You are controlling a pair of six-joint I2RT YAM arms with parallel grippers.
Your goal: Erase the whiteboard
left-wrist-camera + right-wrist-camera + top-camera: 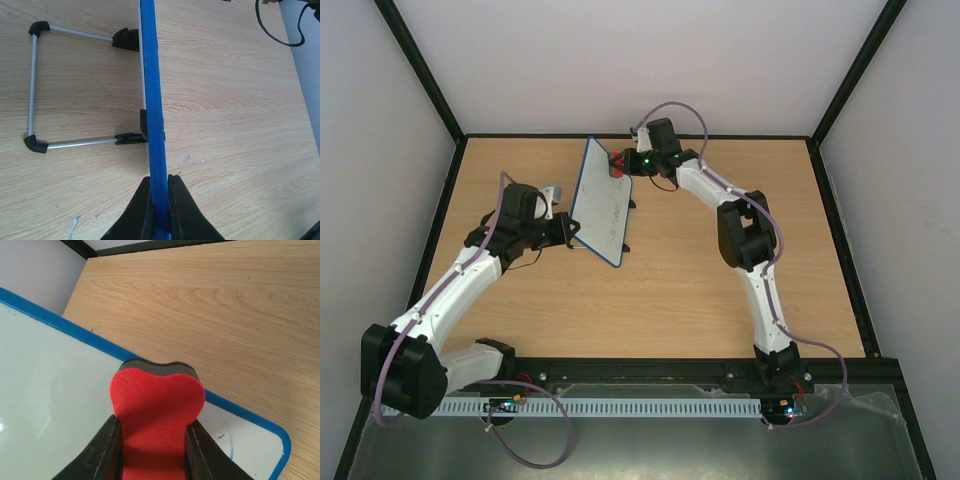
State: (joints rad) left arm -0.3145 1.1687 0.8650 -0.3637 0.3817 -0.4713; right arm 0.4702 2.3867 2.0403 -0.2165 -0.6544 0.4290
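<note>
The whiteboard (602, 203), white with a blue rim, stands tilted on the table left of centre, with faint marks on its face. My left gripper (568, 232) is shut on the board's left rim (160, 200), seen edge-on in the left wrist view. My right gripper (623, 163) is shut on the red eraser block (154, 410), squeezed between its fingers, its dark felt edge against the board's face (55, 405) near the upper right rim. A small dark mark (220, 436) remains near the board's corner.
The board's wire stand (34, 92) with black corner pieces lies on the wood behind it. A black cable (272, 27) lies at the far right of the left wrist view. Black frame rails and white walls bound the table (720, 300).
</note>
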